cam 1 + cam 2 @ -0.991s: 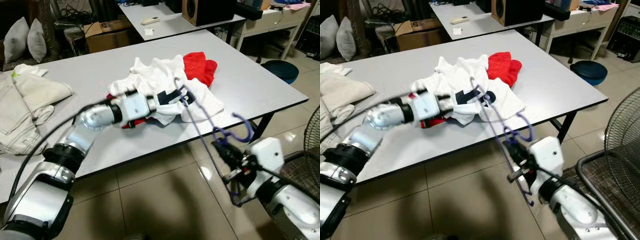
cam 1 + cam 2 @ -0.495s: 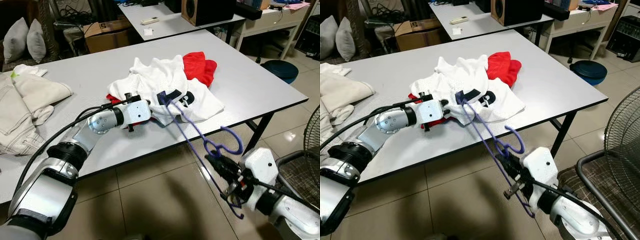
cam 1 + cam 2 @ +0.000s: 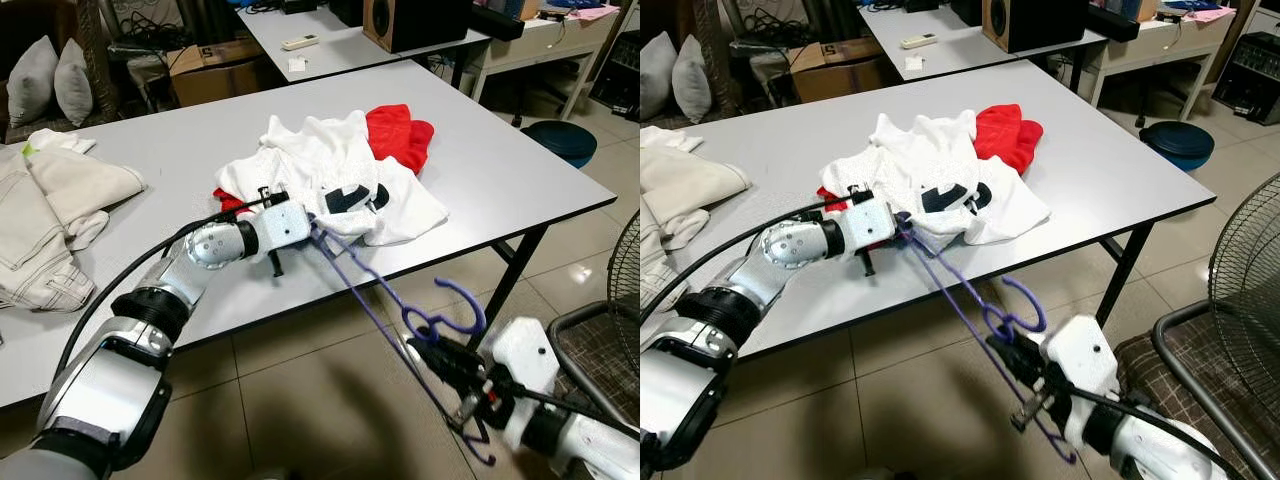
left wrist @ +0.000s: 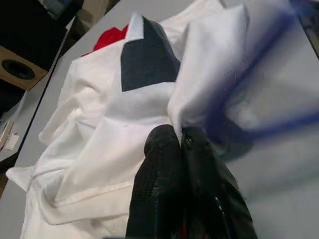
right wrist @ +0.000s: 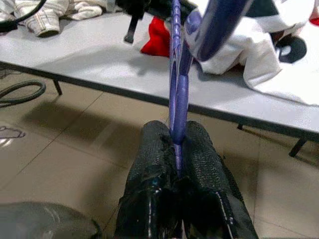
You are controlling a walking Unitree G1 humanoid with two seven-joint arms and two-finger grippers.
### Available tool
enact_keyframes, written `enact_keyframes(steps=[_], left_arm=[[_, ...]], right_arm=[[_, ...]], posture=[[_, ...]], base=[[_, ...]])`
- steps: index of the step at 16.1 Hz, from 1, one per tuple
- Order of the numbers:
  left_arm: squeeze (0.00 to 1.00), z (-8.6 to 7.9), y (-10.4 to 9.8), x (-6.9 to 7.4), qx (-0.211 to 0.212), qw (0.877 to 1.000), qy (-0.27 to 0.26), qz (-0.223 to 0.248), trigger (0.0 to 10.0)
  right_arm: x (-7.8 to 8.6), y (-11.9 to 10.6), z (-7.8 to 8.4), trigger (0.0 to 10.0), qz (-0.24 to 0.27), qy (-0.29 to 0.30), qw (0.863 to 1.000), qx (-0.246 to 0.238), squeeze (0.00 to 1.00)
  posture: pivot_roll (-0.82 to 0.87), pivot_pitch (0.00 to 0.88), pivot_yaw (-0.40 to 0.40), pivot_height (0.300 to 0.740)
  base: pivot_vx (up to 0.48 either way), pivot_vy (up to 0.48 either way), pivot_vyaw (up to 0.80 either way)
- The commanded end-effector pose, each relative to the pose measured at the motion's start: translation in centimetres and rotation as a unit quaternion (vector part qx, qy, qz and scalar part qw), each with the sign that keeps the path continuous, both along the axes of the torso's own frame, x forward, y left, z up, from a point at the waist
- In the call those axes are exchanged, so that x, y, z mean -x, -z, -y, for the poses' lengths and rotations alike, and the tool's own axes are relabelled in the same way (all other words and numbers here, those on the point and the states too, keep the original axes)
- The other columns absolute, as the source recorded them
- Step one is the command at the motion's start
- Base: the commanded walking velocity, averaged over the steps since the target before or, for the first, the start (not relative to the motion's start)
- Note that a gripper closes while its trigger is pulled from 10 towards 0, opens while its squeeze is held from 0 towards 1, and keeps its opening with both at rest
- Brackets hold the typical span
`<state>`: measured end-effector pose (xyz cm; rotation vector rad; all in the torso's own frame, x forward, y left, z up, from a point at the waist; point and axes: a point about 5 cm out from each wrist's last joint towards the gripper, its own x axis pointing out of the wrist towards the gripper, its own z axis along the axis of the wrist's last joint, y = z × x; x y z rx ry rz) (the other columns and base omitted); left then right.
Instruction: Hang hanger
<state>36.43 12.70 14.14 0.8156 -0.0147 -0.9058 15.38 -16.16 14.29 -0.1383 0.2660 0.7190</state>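
— Where is the purple plastic clothes hanger (image 3: 400, 320)?

— It slants across the near edge of the grey rectangular worktop (image 3: 520, 170). Its far end lies at the hem of the white shirt with dark blue patches (image 3: 340, 165), and its hook curls up off the worktop over the tiled floor (image 3: 300, 400), low on the right.

— What holds it?

— The right tool (image 5: 177, 149), near and to the right, below the worktop's edge. The right wrist view shows its two black fingers (image 5: 154, 154) pressed against the purple shaft from both sides.

— And the left tool?

— The left tool (image 4: 178, 144) reaches over the worktop from the left to the near edge of the white shirt. Its fingers are closed together, pinching a fold of the white cloth, just beside the hanger's far end.

— What else lies there?

— A red crumpled garment (image 3: 400, 130) touches the shirt on its far right side, and a bit of red shows under the shirt's left side. Folded beige clothes (image 3: 50, 200) sit well apart at the left end of the worktop. A dark round stool (image 3: 560, 140) stands on the floor at far right.
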Motion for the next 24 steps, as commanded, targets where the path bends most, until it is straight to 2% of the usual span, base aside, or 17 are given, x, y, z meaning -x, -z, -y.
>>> enact_keyframes(steps=[1, 2, 3, 4, 6, 7, 8, 10, 11, 13, 16, 18, 20, 22, 23, 24], left_arm=[[0.00, -0.2, -0.8, -0.6, 0.022, 1.000, -0.015, -0.008, 0.0], [0.00, -0.2, -1.3, -0.9, 0.045, 0.999, -0.026, -0.014, 0.0], [0.00, -0.1, -2.3, -1.4, 0.091, 0.995, -0.047, -0.021, 0.0], [0.00, 0.0, -3.0, -1.7, 0.117, 0.991, -0.051, -0.027, 0.0], [0.00, 0.6, -4.5, -2.1, 0.169, 0.984, -0.045, -0.044, 0.0], [0.00, 1.4, -6.2, -2.4, 0.210, 0.976, -0.031, -0.054, 0.0], [0.00, 1.6, -6.6, -2.4, 0.218, 0.974, -0.027, -0.056, 0.0], [0.00, 2.2, -8.0, -2.6, 0.223, 0.974, -0.018, -0.045, 0.0], [0.00, 2.3, -8.2, -2.6, 0.225, 0.973, -0.021, -0.044, 0.0], [0.00, 2.2, -8.7, -2.6, 0.229, 0.972, -0.025, -0.042, 0.0], [0.00, 2.2, -10.1, -2.7, 0.251, 0.967, -0.028, -0.017, 0.0], [0.00, 2.2, -10.3, -2.6, 0.239, 0.971, -0.028, -0.003, 0.0], [0.00, 2.3, -10.4, -2.3, 0.224, 0.974, -0.023, 0.016, 0.0], [0.00, 2.3, -10.6, -2.3, 0.224, 0.974, -0.027, 0.026, 0.0], [0.00, 2.3, -11.1, -2.3, 0.226, 0.973, -0.031, 0.045, 0.0], [0.00, 2.3, -11.5, -2.4, 0.231, 0.971, -0.034, 0.056, 0.0]], right_arm=[[0.3, -0.8, 0.0, 10.0, 0.011, -0.015, 1.000, -0.004, 0.00], [0.5, -0.7, 0.1, 10.0, 0.003, -0.021, 1.000, -0.003, 0.00], [0.8, -0.4, 0.2, 10.0, -0.009, -0.027, 1.000, 0.002, 0.00], [0.6, -0.2, 0.3, 10.0, -0.012, -0.022, 1.000, 0.009, 0.00], [-0.1, 0.2, 0.3, 10.0, -0.012, -0.009, 1.000, 0.015, 0.00], [-1.2, 0.5, -0.2, 10.0, -0.007, 0.009, 1.000, 0.017, 0.00], [-1.5, 0.6, -0.4, 10.0, -0.006, 0.015, 1.000, 0.018, 0.00], [-3.7, 0.6, -0.8, 10.0, 0.019, 0.071, 0.997, 0.017, 0.00], [-4.1, 0.5, -0.9, 10.0, 0.019, 0.083, 0.996, 0.010, 0.00], [-4.4, 0.8, -1.1, 10.0, 0.009, 0.089, 0.996, 0.013, 0.00], [-4.5, 0.7, -0.9, 10.0, 0.003, 0.127, 0.992, -0.014, 0.00], [-4.9, 0.7, -0.1, 10.0, -0.001, 0.181, 0.983, -0.030, 0.00], [-5.8, -0.3, 0.5, 10.0, 0.020, 0.231, 0.969, -0.083, 0.00], [-6.2, -1.1, 1.0, 10.0, 0.034, 0.260, 0.957, -0.121, 0.00], [-6.4, -1.9, 1.5, 10.0, 0.057, 0.278, 0.948, -0.144, 0.00], [-6.4, -2.3, 1.6, 10.0, 0.064, 0.278, 0.946, -0.151, 0.00]], posture=[[-0.15, 0.000, 0.125, 0.740], [-0.15, 0.000, 0.126, 0.740], [-0.15, 0.000, 0.127, 0.740], [-0.15, 0.000, 0.128, 0.740], [-0.15, 0.000, 0.131, 0.740], [-0.15, 0.000, 0.130, 0.740], [-0.15, 0.000, 0.130, 0.740], [-0.15, 0.000, 0.126, 0.740], [-0.15, 0.000, 0.127, 0.740], [-0.15, 0.000, 0.124, 0.740], [-0.15, 0.000, 0.122, 0.740], [-0.15, 0.000, 0.125, 0.740], [-0.16, 0.000, 0.124, 0.740], [-0.16, 0.000, 0.124, 0.740], [-0.16, 0.000, 0.121, 0.740], [-0.16, 0.000, 0.121, 0.740]], base=[[0.000, 0.000, 0.00], [0.000, 0.000, 0.00], [0.000, 0.000, 0.00], [0.000, 0.000, 0.00], [0.000, 0.000, 0.00], [0.000, 0.000, 0.00], [0.000, 0.000, 0.00], [0.000, 0.000, 0.00], [0.000, 0.000, 0.00], [0.000, 0.000, 0.00], [0.000, 0.000, 0.00], [0.000, 0.000, 0.00], [0.000, 0.000, 0.00], [0.000, 0.000, 0.00], [0.000, 0.000, 0.00], [0.000, 0.000, 0.00]])
